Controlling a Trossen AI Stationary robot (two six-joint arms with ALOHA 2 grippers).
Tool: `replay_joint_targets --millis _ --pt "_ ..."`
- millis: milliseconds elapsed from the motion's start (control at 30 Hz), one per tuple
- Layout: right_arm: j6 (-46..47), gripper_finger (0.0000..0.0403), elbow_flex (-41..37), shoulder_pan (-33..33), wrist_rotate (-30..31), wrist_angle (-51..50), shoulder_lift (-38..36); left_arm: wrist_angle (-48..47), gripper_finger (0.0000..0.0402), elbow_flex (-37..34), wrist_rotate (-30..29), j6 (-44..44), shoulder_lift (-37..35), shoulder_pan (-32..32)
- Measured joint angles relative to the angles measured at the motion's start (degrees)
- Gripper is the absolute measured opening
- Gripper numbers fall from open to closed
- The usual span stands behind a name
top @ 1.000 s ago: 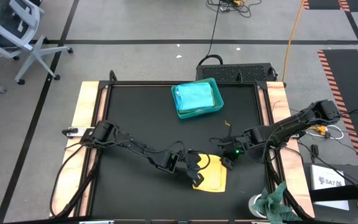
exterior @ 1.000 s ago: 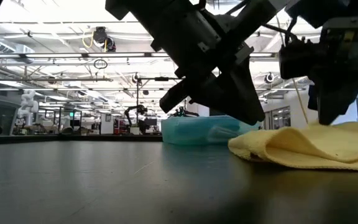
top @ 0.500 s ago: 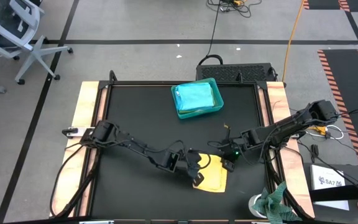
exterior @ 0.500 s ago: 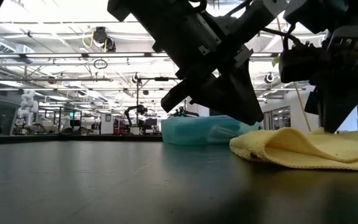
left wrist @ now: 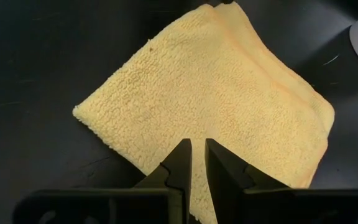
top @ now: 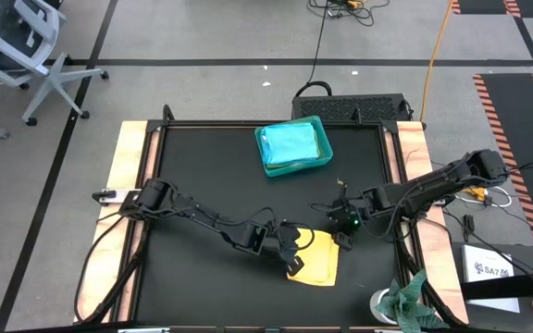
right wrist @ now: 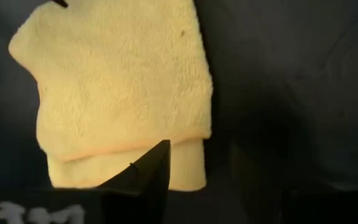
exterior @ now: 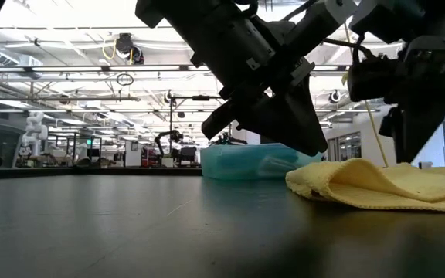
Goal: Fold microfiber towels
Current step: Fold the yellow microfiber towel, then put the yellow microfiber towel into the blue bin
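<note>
A mottled green-and-white rag (top: 407,298) hangs off the table (top: 202,176) edge at 5 o'clock, beside a white packet (top: 490,266) whose print begins with SA7. At 6 o'clock on the black mat lies the folded yellow towel (top: 318,261), its long axis running near to far. My left end effector (top: 293,258) sits over its 9 o'clock edge, fingers (left wrist: 182,163) nearly together with only a sliver of a gap, gripping nothing. My right end effector (top: 342,230) hangs just above the towel's far right corner, spread open and holding nothing. Farther off, at 12 o'clock, a teal tray (top: 293,147) holds a folded turquoise towel (top: 291,142).
</note>
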Motion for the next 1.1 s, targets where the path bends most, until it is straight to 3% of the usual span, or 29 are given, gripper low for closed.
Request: replay_joint_targets --millis 267,667,1100 --pt "-1.2 0.0160 0.0 -2.6 -0.7 4.6 2.7 -0.4 0.0047 0.0 -0.4 0.9 0.0 1.0" --pt "-6.2 0.0160 0.3 -3.0 -6.2 6.9 14.0 -0.4 0.0047 0.0 0.4 1.1 0.0 2.0" --pt "-5.5 0.0160 0.1 -2.8 -7.9 11.7 15.0 -0.7 0.0047 0.0 -2.6 0.8 0.0 4.2"
